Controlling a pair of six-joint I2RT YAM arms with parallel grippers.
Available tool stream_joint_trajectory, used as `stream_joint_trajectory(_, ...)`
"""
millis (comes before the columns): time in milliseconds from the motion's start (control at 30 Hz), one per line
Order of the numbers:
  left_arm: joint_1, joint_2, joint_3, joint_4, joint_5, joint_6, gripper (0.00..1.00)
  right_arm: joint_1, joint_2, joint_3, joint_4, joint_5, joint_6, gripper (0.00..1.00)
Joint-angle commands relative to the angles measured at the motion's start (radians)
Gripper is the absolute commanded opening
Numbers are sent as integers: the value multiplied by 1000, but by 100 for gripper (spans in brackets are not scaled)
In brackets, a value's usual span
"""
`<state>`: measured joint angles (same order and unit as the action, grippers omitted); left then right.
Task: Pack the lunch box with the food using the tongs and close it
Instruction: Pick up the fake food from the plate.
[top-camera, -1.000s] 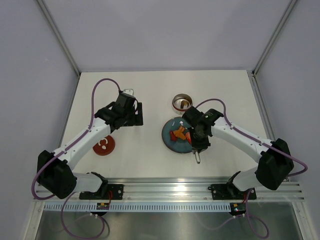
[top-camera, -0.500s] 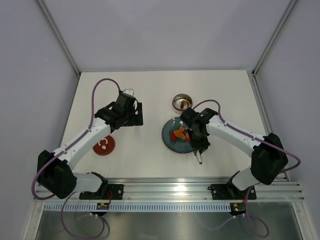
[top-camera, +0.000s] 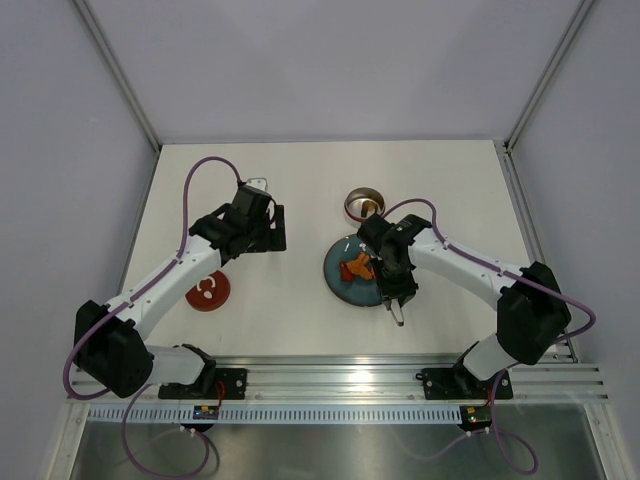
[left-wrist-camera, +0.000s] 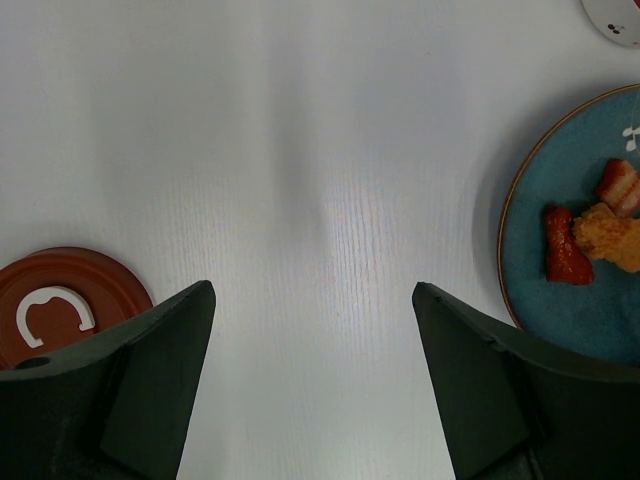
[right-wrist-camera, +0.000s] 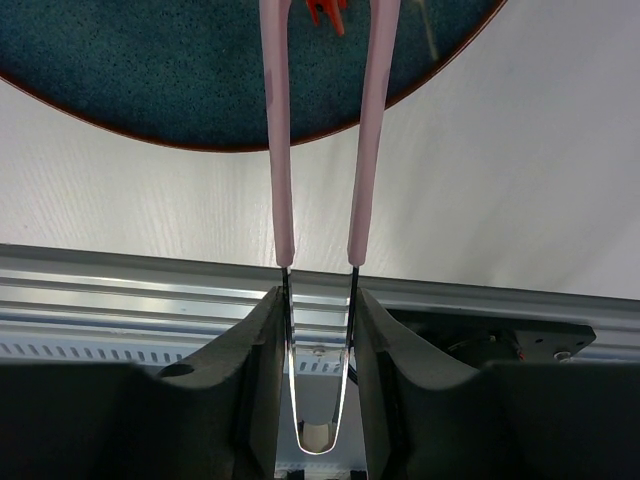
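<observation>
1. Now, the right claw (right-wrist-camera: 318, 300) pinches the tongs (right-wrist-camera: 278, 150) from both sides near their bend. The 2 arms stand a little apart, reaching over the teal plate (right-wrist-camera: 150, 90).
2. The tongs' tips run off the top of the wrist view beside a red scrap of food (right-wrist-camera: 325, 12). No telling if they touch it.
3. The left claw (left-wrist-camera: 312, 370) hangs wide open with nothing in it, over bare table (top-camera: 300, 180) between the red lid (left-wrist-camera: 60, 310) and the plate.
4. The lunch box (top-camera: 363, 206) sits uncovered just beyond the plate, its lid well apart on the left.
</observation>
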<state>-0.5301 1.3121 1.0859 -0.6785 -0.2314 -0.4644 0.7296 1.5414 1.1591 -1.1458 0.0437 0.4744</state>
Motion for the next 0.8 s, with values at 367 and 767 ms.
stream_joint_trajectory(367,4,-1,12,33,-26,-3,84,4,43,31,27,8,-25,38)
stream_joint_trajectory(767,2,12,20,31,-31,-5,84,5,80,31,47,21,-39,42)
